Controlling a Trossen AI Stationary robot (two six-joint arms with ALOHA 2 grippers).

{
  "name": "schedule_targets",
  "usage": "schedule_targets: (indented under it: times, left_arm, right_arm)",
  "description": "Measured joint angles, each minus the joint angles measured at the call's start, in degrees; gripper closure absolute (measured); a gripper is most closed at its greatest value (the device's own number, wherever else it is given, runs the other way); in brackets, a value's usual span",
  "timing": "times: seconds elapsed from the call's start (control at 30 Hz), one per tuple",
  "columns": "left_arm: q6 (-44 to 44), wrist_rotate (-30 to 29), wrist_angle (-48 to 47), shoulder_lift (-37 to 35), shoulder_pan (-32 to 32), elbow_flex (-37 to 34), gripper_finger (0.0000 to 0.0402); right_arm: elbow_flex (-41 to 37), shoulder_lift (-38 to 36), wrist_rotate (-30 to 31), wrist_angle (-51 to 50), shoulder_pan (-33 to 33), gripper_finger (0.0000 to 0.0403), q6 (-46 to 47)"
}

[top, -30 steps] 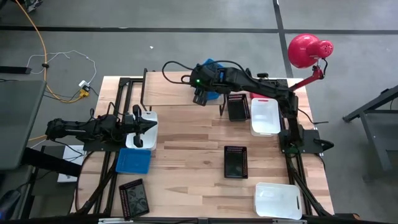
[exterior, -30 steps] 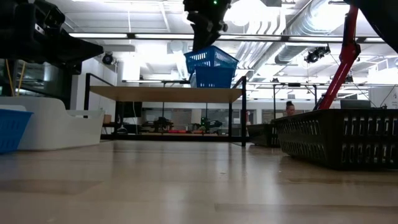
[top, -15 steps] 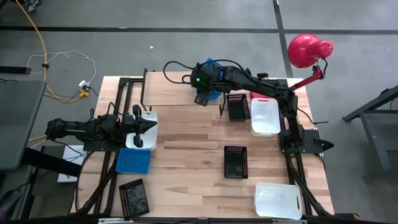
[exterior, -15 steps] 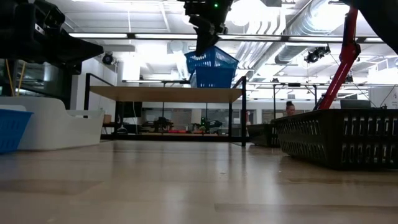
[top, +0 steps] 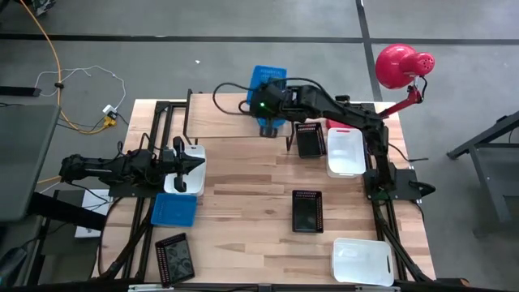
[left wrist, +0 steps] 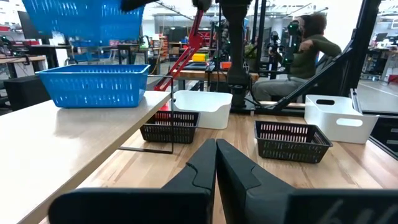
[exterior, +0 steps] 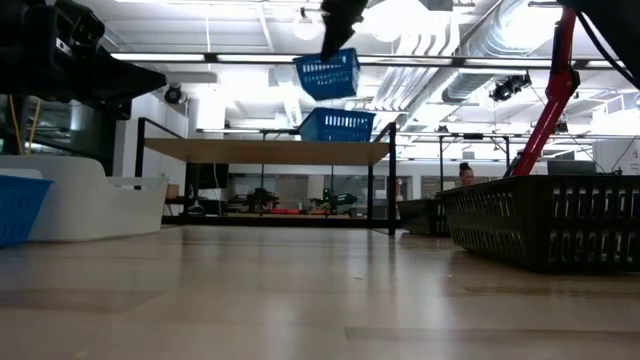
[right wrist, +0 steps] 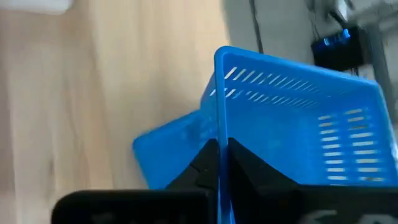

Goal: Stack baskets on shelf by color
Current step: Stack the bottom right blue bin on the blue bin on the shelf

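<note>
The right gripper (top: 268, 104) holds a blue basket (exterior: 327, 74) in the air above the shelf (exterior: 265, 151), its fingers (right wrist: 211, 163) pinched on the rim of one wall. In the low view this basket hangs tilted, one end lower than the other, clear of a second blue basket (exterior: 338, 125) that sits level on the shelf top. From above, the lifted basket (top: 268, 79) lies with its long axis about 12 to 6 o'clock, at the far edge of the shelf.

Counted in the high view: three blue baskets (the third (top: 173, 210) is on the table at 8 o'clock from the table centre), three black baskets (top: 307, 211) (top: 310, 139) (top: 174, 258), and three white baskets (top: 346, 152) (top: 363, 260) (top: 195, 162). I can read no label or writing on any of them.

The left gripper (top: 183, 166) waits over the white basket at 9 o'clock, with the fingers (left wrist: 198, 169) pressed together on nothing. A red lamp (top: 401, 65) stands at 1 o'clock. A person (left wrist: 309, 46) sits behind the table.
</note>
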Motion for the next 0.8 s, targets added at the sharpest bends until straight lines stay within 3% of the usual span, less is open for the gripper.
schedule_targets:
  times: [0.1,0.23,0.4,0.53,0.8]
  left_arm:
    - [0.04,0.0,-0.02,0.0,-0.02,-0.01,0.0401]
    - [0.04,0.0,-0.02,0.0,0.0,0.0,0.0401]
    - [0.0,0.0,-0.02,0.0,-0.01,-0.01,0.0401]
    - [0.0,0.0,-0.02,0.0,-0.02,-0.02,0.0401]
    - [0.0,0.0,-0.01,0.0,-0.02,-0.01,0.0401]
  right_arm:
    - [0.98,0.03,-1.89,-7.49,1.04,0.04,-8.01]
    - [-0.04,0.05,-8.74,-13.95,0.54,0.0401,-15.02]
    - [-1.07,0.07,-3.58,-11.49,-1.37,0.0402,-17.98]
    - [-1.05,-1.22,-8.23,-7.86,-2.74,0.0402,-18.5]
    - [-2.14,-1.53,-10.97,-8.23,-4.7,0.0402,-18.53]
